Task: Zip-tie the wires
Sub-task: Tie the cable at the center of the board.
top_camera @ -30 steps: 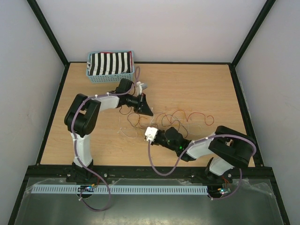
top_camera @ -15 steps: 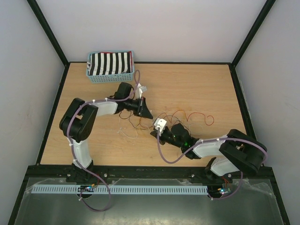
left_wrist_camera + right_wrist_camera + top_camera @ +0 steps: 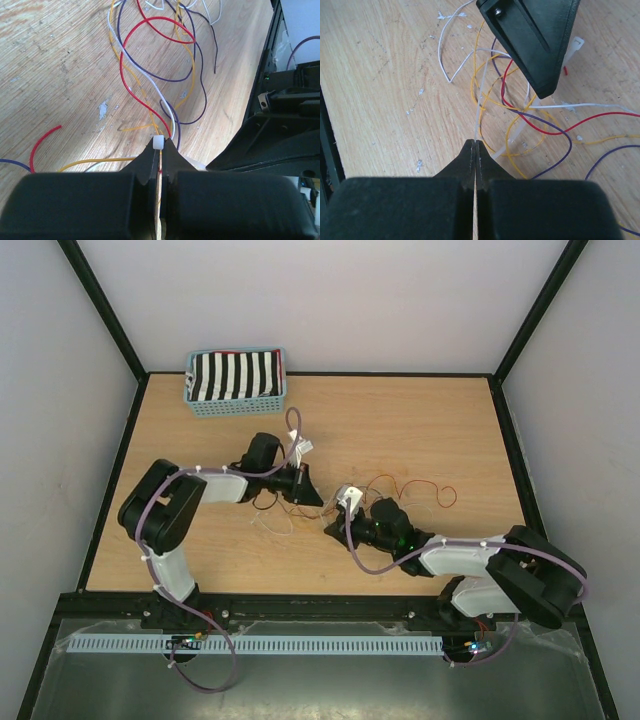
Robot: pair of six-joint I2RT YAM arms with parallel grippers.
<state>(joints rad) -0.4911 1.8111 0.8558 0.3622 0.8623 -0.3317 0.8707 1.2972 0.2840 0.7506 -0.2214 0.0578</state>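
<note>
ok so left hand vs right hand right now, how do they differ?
The left hand pinches a small white block where the wires gather; the right hand pinches only a thin pale strand. The left hand is farther out on the table, the right hand nearer its front edge. Both are shut, close together.

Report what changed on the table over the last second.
The left end effector slid toward the table's near edge, its elbow folding leftward. The right arm's elbow swung out rightward and the right end effector shifted right, ending closer to the left one. Both stayed shut, the left on a small white zip-tie head, the right on a pale plastic strap. The thin coloured wires and light-blue plastic basket mostly stayed put.
</note>
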